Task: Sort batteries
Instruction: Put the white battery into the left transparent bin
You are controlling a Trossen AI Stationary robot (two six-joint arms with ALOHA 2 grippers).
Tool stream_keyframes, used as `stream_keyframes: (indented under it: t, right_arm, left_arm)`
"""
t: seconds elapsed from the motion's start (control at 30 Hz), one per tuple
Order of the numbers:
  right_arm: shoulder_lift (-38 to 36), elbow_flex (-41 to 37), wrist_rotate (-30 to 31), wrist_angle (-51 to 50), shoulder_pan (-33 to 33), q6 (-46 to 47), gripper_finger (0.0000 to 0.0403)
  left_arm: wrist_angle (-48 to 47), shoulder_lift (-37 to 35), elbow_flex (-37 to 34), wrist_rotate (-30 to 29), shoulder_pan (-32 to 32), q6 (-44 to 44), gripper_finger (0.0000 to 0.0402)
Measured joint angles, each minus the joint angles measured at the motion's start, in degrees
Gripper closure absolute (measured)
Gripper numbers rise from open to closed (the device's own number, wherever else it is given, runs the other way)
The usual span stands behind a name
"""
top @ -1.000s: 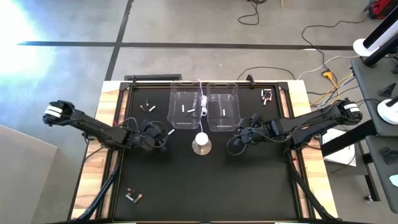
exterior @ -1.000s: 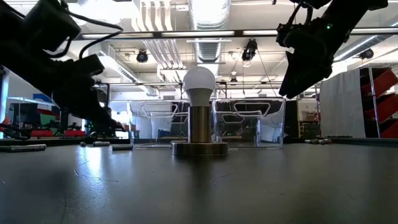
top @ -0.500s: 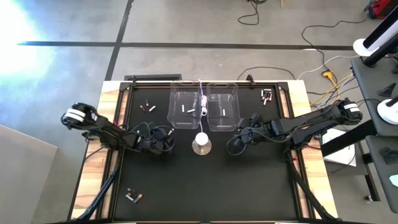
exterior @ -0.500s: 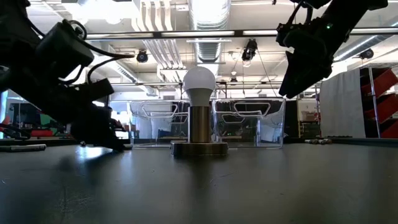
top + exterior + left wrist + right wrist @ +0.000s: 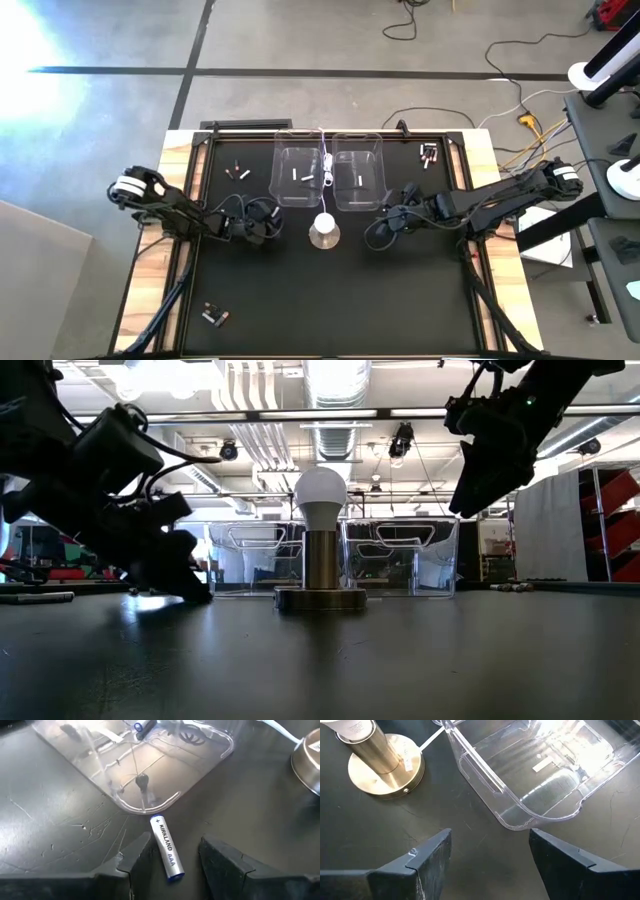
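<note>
My left gripper is open and low over the black table, near the left clear bin's near corner. Its fingers stand on either side of a silvery-white AAA battery that lies flat on the table; I see no touch. In the high view this gripper sits left of the lamp. My right gripper is open and empty, raised above the table by the near corner of the right clear bin. White batteries lie in both bins.
A white bulb on a brass base stands between the two grippers, its white cable running between the bins. Loose batteries lie at the far left, the far right and the near left. The table's near half is open black mat.
My left gripper has moved toward the table's right and down, until its open fingers straddle the white battery beside the left bin. The battery has stayed where it was.
</note>
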Motion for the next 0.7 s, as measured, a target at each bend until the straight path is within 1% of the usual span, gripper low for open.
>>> stream_keyframes:
  t: [0.1, 0.23, 0.3, 0.37, 0.5, 0.6, 0.7]
  right_arm:
    - [0.0, 0.0, 0.0, 0.02, 0.0, 0.0, 0.014]
    - [0.0, 0.0, 0.0, 0.02, 0.0, 0.0, 0.0146]
    - [0.0, 0.01, 0.0, 0.02, 0.08, 0.02, 0.0151]
    - [0.0, 0.0, -0.01, 0.02, 0.3, 0.02, 0.0155]
    - [0.0, 0.0, -0.47, 0.02, 0.87, 0.02, 0.0161]
    - [0.0, 0.0, -1.91, 0.0, 0.98, 0.22, 0.0163]
    - [0.0, 0.0, -2.98, -0.02, 0.98, 1.15, 0.0163]
  left_arm:
    - [0.12, 0.32, -0.36, -0.41, 0.02, -1.04, 0.0289]
    - [0.32, 0.35, -0.45, -0.04, 0.11, -1.64, 0.0357]
    - [0.21, 0.36, -0.45, -0.04, 0.11, -1.96, 0.0383]
    - [0.06, 0.36, -0.47, -0.04, 0.11, -2.17, 0.0387]
    - [-0.6, -0.4, -0.5, 0.8, 0.12, -2.24, 0.0381]
    - [-2.44, -3.61, -0.63, 3.84, -0.09, -0.14, 0.0385]
    - [-5.42, -9.25, -0.63, 8.44, -0.63, 3.93, 0.0387]
